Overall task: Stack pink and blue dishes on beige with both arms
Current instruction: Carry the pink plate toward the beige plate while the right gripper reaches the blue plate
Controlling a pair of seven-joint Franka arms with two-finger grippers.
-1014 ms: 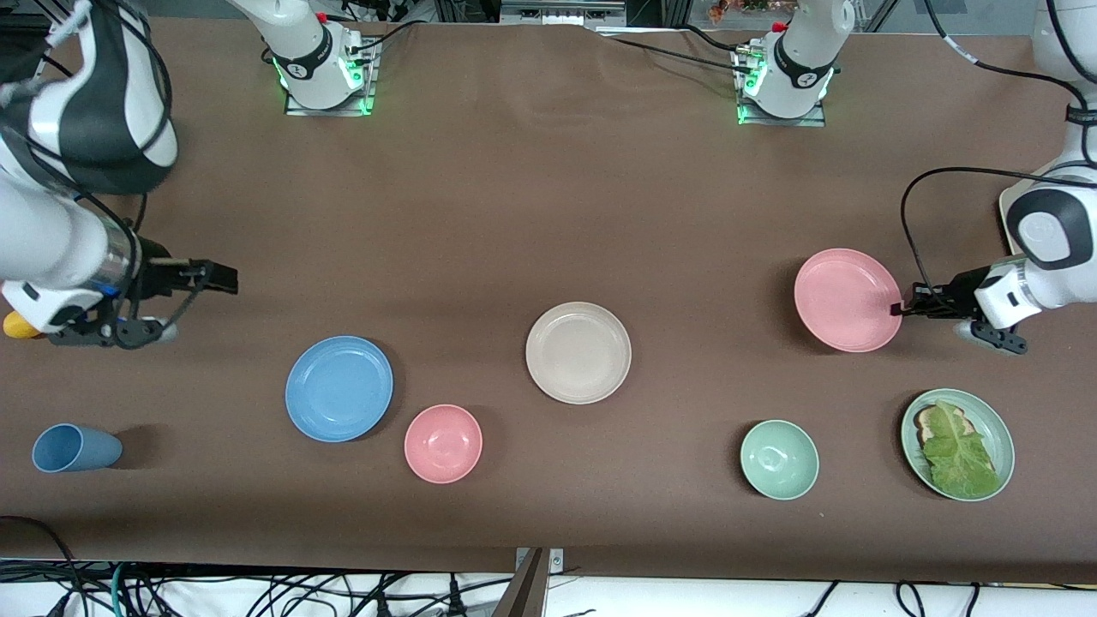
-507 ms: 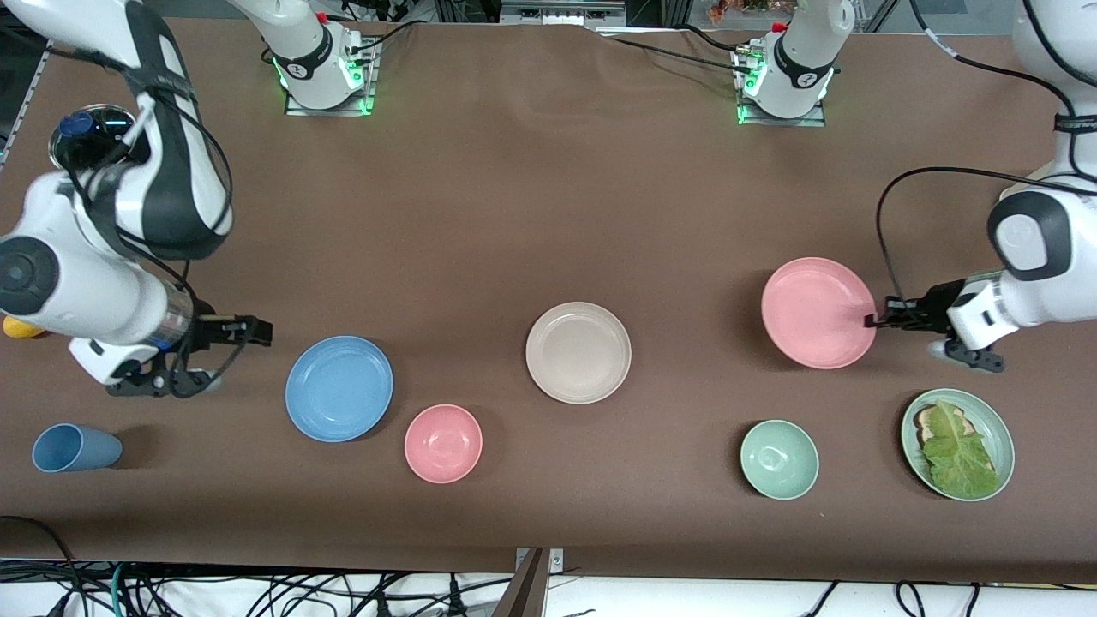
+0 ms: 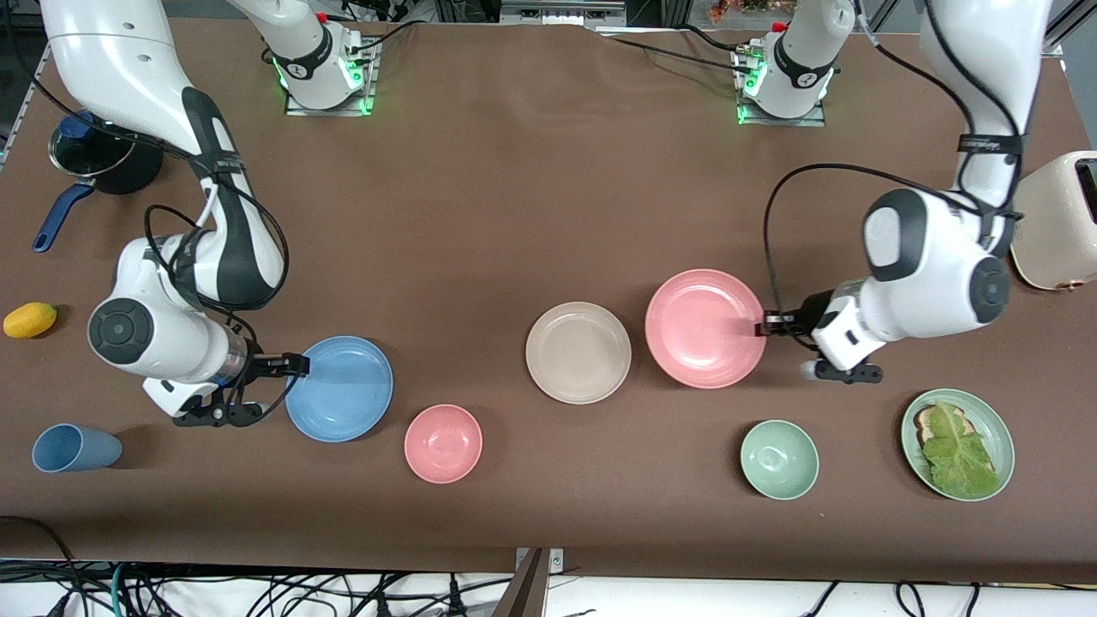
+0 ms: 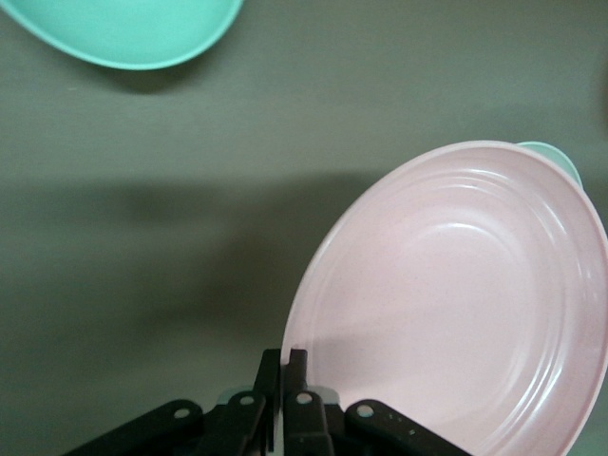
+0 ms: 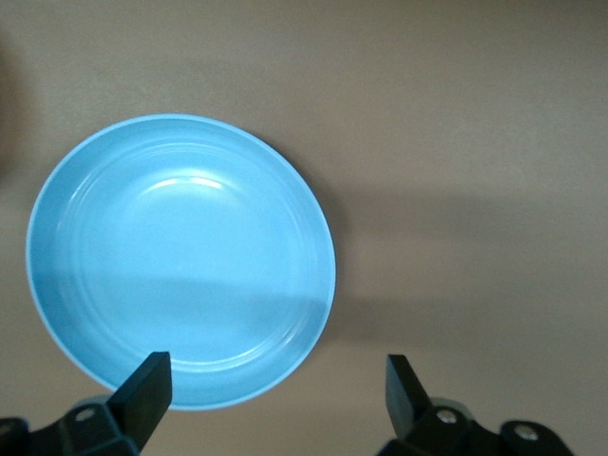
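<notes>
The beige plate [image 3: 578,352] lies mid-table. My left gripper [image 3: 761,328] is shut on the rim of the pink plate [image 3: 704,328] and holds it tilted above the table, just beside the beige plate on the left arm's side. In the left wrist view the black fingers [image 4: 296,366] pinch the pink plate [image 4: 456,304] at its edge. The blue plate [image 3: 339,388] rests flat toward the right arm's end. My right gripper [image 3: 296,366] is open at its rim. In the right wrist view the right gripper [image 5: 275,377] has its fingers spread wide by the blue plate [image 5: 180,256], one over its edge.
A pink bowl [image 3: 443,443] sits near the blue plate, and a blue cup [image 3: 75,448] lies on its side. A mint bowl [image 3: 779,459] and a green plate with lettuce [image 3: 957,444] are near the front edge. A toaster [image 3: 1058,221], a pot [image 3: 98,154] and a yellow fruit [image 3: 30,320] stand at the table's ends.
The left gripper has carried the pink plate toward the beige plate. The right gripper has come down and across to the blue plate's rim, still open.
</notes>
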